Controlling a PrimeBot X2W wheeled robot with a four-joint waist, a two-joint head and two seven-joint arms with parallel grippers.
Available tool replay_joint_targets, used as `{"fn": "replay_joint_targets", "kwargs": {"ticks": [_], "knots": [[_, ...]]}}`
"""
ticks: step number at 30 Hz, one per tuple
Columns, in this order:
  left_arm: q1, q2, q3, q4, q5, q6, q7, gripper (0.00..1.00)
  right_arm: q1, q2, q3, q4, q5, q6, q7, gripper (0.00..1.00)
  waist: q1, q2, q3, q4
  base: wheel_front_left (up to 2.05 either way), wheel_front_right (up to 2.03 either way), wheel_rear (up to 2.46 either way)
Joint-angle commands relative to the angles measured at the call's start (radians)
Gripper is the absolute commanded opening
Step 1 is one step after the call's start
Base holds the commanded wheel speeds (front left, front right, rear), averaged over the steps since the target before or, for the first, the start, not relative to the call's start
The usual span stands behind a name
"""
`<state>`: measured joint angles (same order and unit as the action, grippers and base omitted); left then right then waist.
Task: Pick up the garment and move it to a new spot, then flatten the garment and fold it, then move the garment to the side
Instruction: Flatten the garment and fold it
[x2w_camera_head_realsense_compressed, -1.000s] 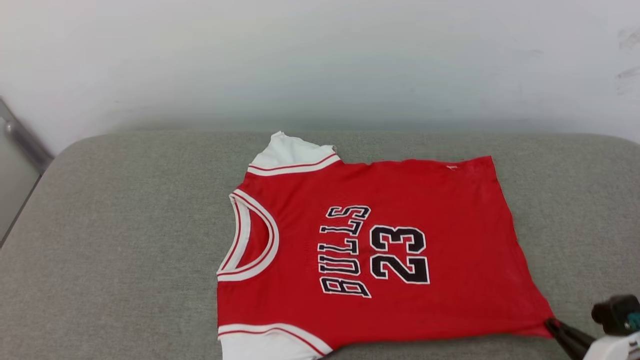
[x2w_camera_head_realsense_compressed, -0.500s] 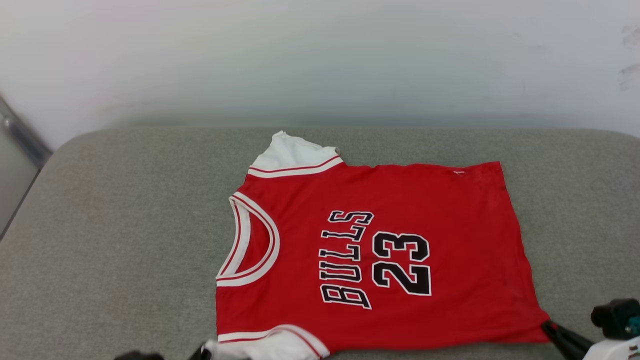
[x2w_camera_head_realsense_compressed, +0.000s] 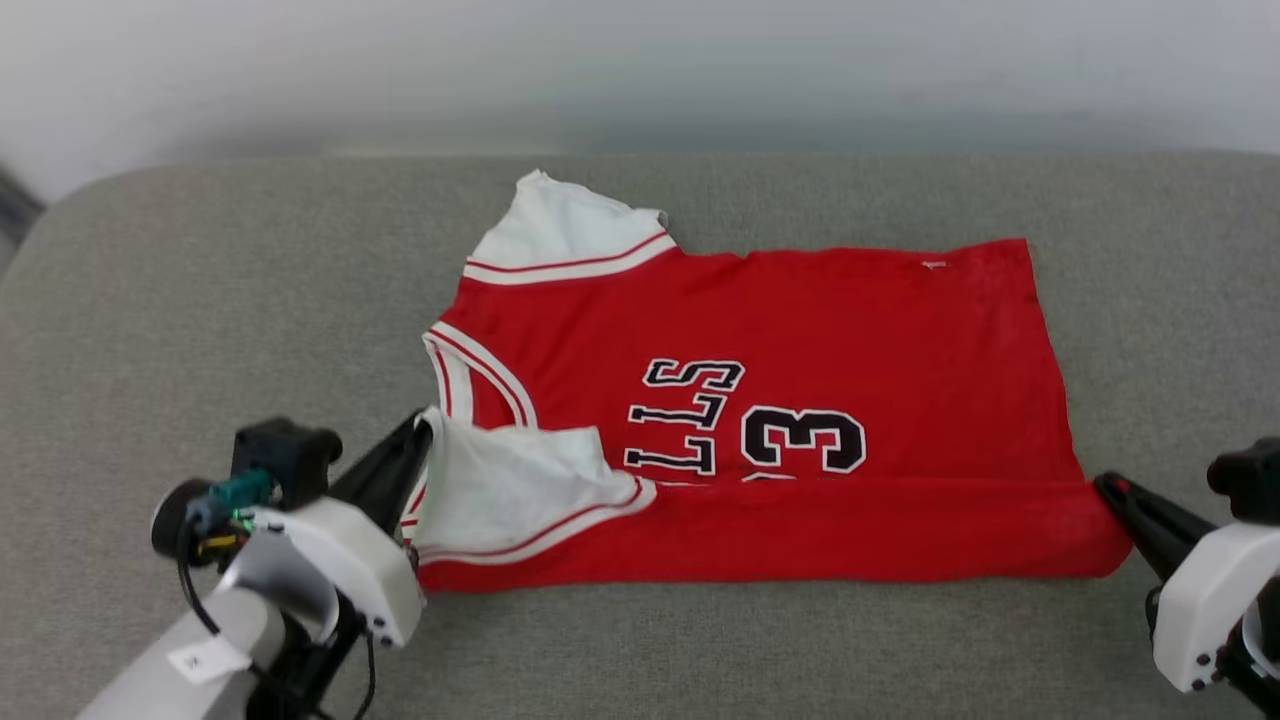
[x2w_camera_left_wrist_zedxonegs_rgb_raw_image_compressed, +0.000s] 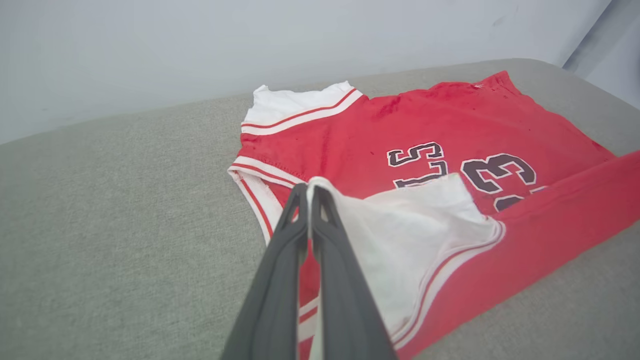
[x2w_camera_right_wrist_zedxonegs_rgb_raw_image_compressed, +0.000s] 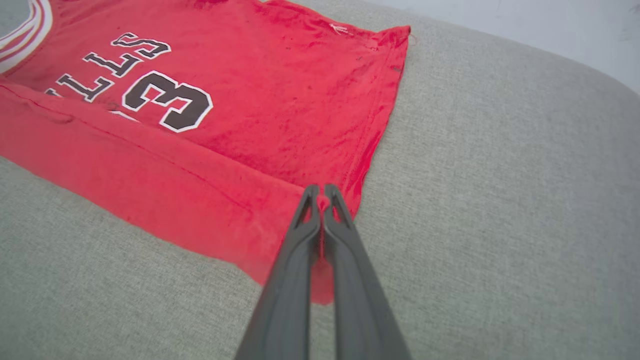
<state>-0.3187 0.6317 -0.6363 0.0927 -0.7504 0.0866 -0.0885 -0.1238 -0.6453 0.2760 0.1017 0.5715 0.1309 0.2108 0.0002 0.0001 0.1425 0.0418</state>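
Note:
The garment (x2w_camera_head_realsense_compressed: 820, 330), a red jersey with white sleeves and dark lettering, lies on the grey cushion, its near long edge turned over onto the front. My left gripper (x2w_camera_head_realsense_compressed: 425, 425) is shut on the corner of the near white sleeve (x2w_camera_left_wrist_zedxonegs_rgb_raw_image_compressed: 400, 235), which lies folded over the neckline. At the right, my right gripper (x2w_camera_head_realsense_compressed: 1103, 485) is shut on the near hem corner (x2w_camera_right_wrist_zedxonegs_rgb_raw_image_compressed: 322, 200). In the left wrist view the dark fingers (x2w_camera_left_wrist_zedxonegs_rgb_raw_image_compressed: 320, 235) pinch the white cloth. In the right wrist view the fingers (x2w_camera_right_wrist_zedxonegs_rgb_raw_image_compressed: 340, 235) clamp red cloth.
The grey upholstered cushion (x2w_camera_head_realsense_compressed: 200, 300) runs wide to the left, right and front of the jersey. A pale wall (x2w_camera_head_realsense_compressed: 640, 60) stands right behind its far edge. The far white sleeve (x2w_camera_head_realsense_compressed: 560, 225) lies flat near that back edge.
Both grippers have carried the near edge of the jersey away from me, folding it over the front and covering part of the lettering. The head camera has tilted down, bringing the left arm into view.

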Motion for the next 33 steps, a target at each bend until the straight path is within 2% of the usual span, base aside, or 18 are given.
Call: {"fn": "replay_joint_targets", "kwargs": {"ticks": [1,7,15,23,24,25,26,29,33], "knots": [[-0.041,-0.010,0.000,0.026,0.006,-0.013,0.007,0.00,-0.030,0.003,0.007,0.003,-0.003,-0.001,0.004,0.00,-0.0002,-0.0001,0.046,-0.014,0.00,0.00,0.00],[-0.163,-0.037,-0.004,0.150,0.022,-0.057,0.014,0.00,-0.116,0.011,0.038,0.035,-0.010,0.000,0.007,0.00,-0.0002,-0.0001,0.127,-0.030,0.00,0.00,0.00],[-0.240,-0.079,-0.017,0.331,0.027,-0.088,0.002,0.00,-0.216,0.024,0.091,0.104,-0.009,-0.001,-0.015,0.00,-0.0002,-0.0001,0.215,-0.041,0.00,0.00,0.00],[-0.267,-0.131,-0.047,0.482,0.020,-0.131,-0.004,0.00,-0.282,0.038,0.161,0.195,0.014,0.000,-0.037,0.00,-0.0002,-0.0001,0.213,-0.036,0.00,0.00,0.00],[-0.269,-0.134,-0.045,0.493,0.014,-0.137,-0.004,0.00,-0.287,0.041,0.168,0.201,0.020,0.000,-0.043,0.30,-0.0002,-0.0001,0.205,-0.034,0.00,0.00,0.00],[-0.272,-0.134,-0.047,0.503,0.016,-0.138,-0.004,0.50,-0.291,0.040,0.171,0.208,0.025,0.000,-0.048,0.84,-0.0002,-0.0001,0.194,-0.032,0.00,0.00,0.00],[-0.282,-0.132,-0.047,0.508,0.024,-0.137,-0.014,1.00,-0.294,0.039,0.172,0.213,0.031,0.000,-0.054,1.00,-0.0002,-0.0001,0.183,-0.029,0.00,0.00,0.00],[-0.309,-0.123,-0.052,0.505,0.037,-0.146,-0.019,1.00,-0.292,0.030,0.177,0.219,0.039,0.000,-0.067,1.00,-0.0002,-0.0001,0.145,-0.017,0.00,0.00,0.00],[-0.338,-0.102,-0.053,0.472,0.041,-0.135,0.022,1.00,-0.273,0.015,0.171,0.206,0.051,0.000,-0.083,1.00,-0.0002,-0.0001,0.101,0.000,0.00,0.00,0.00]]}}
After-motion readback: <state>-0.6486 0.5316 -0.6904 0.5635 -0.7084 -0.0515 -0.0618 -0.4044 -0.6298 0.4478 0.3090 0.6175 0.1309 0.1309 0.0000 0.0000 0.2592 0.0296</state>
